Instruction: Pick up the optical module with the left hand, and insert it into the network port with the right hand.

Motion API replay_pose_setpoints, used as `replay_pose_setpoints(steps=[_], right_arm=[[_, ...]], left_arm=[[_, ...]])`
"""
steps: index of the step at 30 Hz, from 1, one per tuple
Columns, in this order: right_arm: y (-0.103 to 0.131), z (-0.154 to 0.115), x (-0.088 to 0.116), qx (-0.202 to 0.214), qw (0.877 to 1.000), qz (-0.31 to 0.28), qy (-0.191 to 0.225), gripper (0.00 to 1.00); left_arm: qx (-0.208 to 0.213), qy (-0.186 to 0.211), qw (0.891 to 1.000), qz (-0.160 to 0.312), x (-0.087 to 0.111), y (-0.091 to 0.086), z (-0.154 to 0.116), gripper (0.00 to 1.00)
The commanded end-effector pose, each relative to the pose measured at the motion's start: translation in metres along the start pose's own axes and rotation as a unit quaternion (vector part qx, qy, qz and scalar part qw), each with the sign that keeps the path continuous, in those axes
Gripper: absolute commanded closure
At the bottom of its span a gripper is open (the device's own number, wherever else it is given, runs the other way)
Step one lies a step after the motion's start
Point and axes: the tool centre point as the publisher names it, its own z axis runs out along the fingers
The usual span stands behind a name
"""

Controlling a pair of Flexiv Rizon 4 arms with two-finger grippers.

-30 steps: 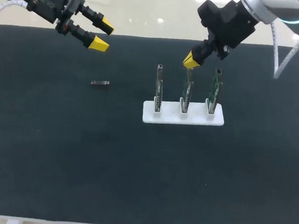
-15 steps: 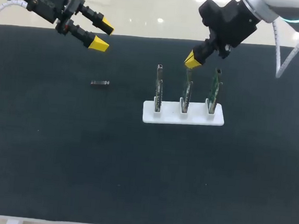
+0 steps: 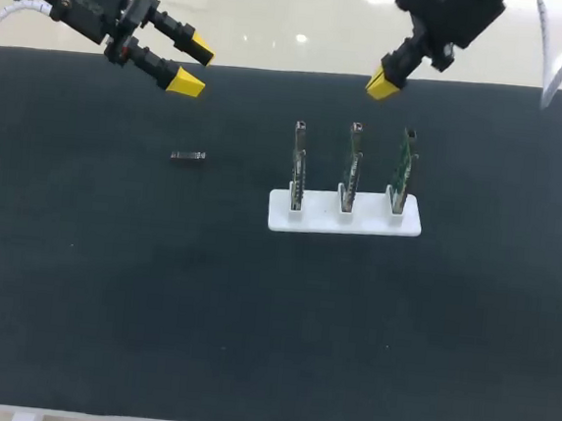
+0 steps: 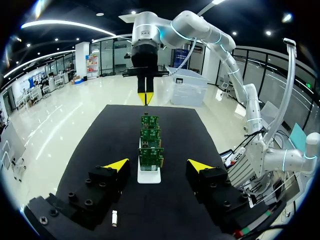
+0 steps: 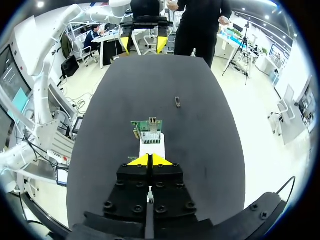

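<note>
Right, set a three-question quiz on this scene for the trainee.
1. True or false: the optical module lies on the mat, held by neither tool.
2. How many circuit boards stand in the white holder? A two, B three, C four.
3. Which is open, the left tool or the right tool?
Key: 1 true; 2 B; 3 the left tool.
</note>
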Motion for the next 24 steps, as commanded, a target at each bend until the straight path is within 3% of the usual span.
replay_pose_setpoints(steps=[1, 13, 18, 19, 20, 24], right_arm=[[0.003, -0.015, 0.004, 0.001, 1.0, 0.001, 0.003, 1.0], [0.009, -0.052, 0.026, 0.006, 1.0, -0.001, 0.019, 1.0], [0.01, -0.062, 0.034, 0.016, 1.0, 0.003, 0.007, 1.0], [0.011, -0.064, 0.035, 0.025, 1.0, 0.006, 0.001, 0.76], [0.012, -0.065, 0.036, 0.026, 1.0, 0.01, -0.005, 0.0], [0.012, -0.065, 0.036, 0.026, 1.0, 0.01, -0.005, 0.0]], left_arm=[[0.001, 0.002, 1.0, -0.001, 0.0, 0.001, 0.0, 0.0], [0.001, 0.002, 1.0, -0.001, 0.0, 0.001, 0.0, 0.0], [0.001, 0.002, 1.0, -0.001, 0.0, 0.001, 0.0, 0.0], [0.001, 0.002, 1.0, -0.001, 0.0, 0.001, 0.0, 0.0], [0.001, 0.002, 1.0, -0.001, 0.0, 0.001, 0.0, 0.0], [0.001, 0.002, 1.0, -0.001, 0.0, 0.001, 0.0, 0.0]])
